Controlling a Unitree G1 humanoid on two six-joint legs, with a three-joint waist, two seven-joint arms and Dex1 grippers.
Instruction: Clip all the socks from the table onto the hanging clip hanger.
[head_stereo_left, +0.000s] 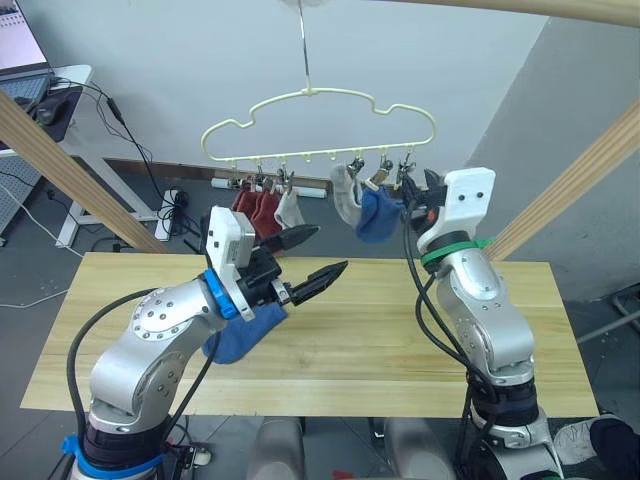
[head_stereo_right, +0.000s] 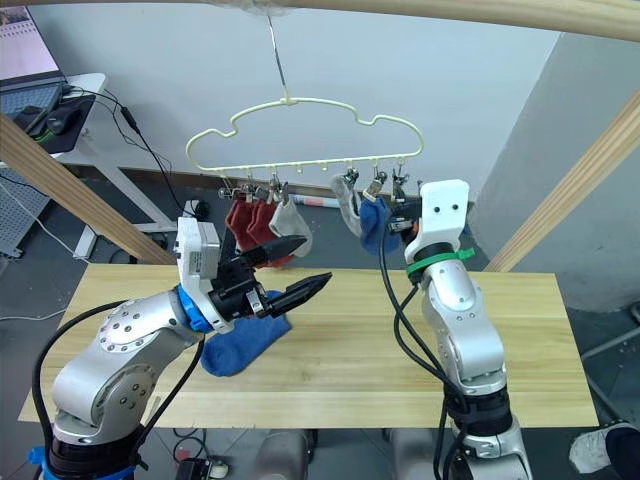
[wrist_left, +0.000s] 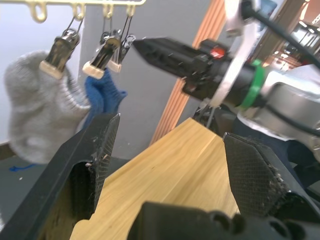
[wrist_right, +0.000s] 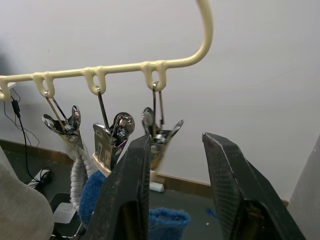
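The pale yellow clip hanger (head_stereo_left: 320, 108) hangs from a long hook above the table's (head_stereo_left: 400, 350) far edge. Two rust red socks (head_stereo_left: 254, 211) and a grey sock (head_stereo_left: 290, 210) hang from its left clips. Another grey sock (head_stereo_left: 346, 196) and a blue sock (head_stereo_left: 376, 216) hang towards the right. A second blue sock (head_stereo_right: 243, 342) lies on the table under my left arm. My left gripper (head_stereo_left: 332, 248) is open and empty above it. My right gripper (wrist_right: 176, 137) is open just below the empty rightmost clip (wrist_right: 160, 131).
Thick wooden poles (head_stereo_left: 70, 175) slant at both sides, with a crossbar overhead. A white desk (head_stereo_left: 70, 110) with cables stands at the back left, and a power strip (head_stereo_left: 170, 213) lies on the floor. Bare planks stretch to the right of my right arm.
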